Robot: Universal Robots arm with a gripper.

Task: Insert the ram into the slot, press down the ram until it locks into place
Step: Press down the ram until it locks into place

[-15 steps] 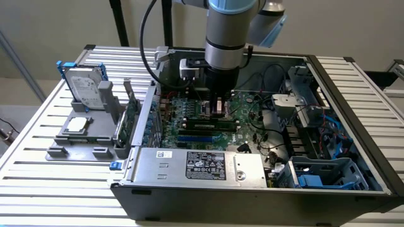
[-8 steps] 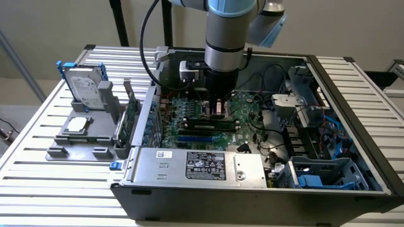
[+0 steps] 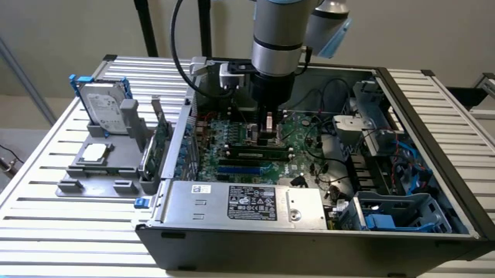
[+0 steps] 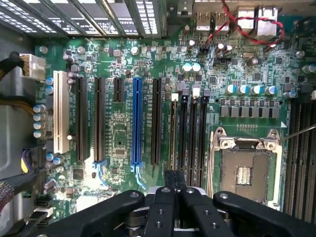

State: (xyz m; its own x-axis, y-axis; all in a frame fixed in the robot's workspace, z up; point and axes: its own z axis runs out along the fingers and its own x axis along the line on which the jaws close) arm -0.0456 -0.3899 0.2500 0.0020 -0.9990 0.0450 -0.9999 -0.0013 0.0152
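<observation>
The ram (image 3: 259, 152), a thin green stick with black chips, stands on edge in a black memory slot on the green motherboard (image 3: 232, 130) inside the open case. In the wrist view the ram (image 4: 174, 133) shows edge-on in the outermost of several parallel black slots (image 4: 194, 138), white latches at their far ends. My gripper (image 3: 268, 136) hangs straight over the stick's middle. Its black fingers (image 4: 169, 178) are pressed together, shut, right above the ram's top edge; I cannot tell whether they touch it.
The square metal processor socket (image 4: 244, 168) lies beside the memory slots, a blue slot (image 4: 137, 123) and black card slots on the other side. Red-black cables (image 4: 237, 24) cross the board's edge. Outside the case stand a hard drive (image 3: 104, 110), a grey fixture (image 3: 97, 165) and an expansion card (image 3: 160, 145).
</observation>
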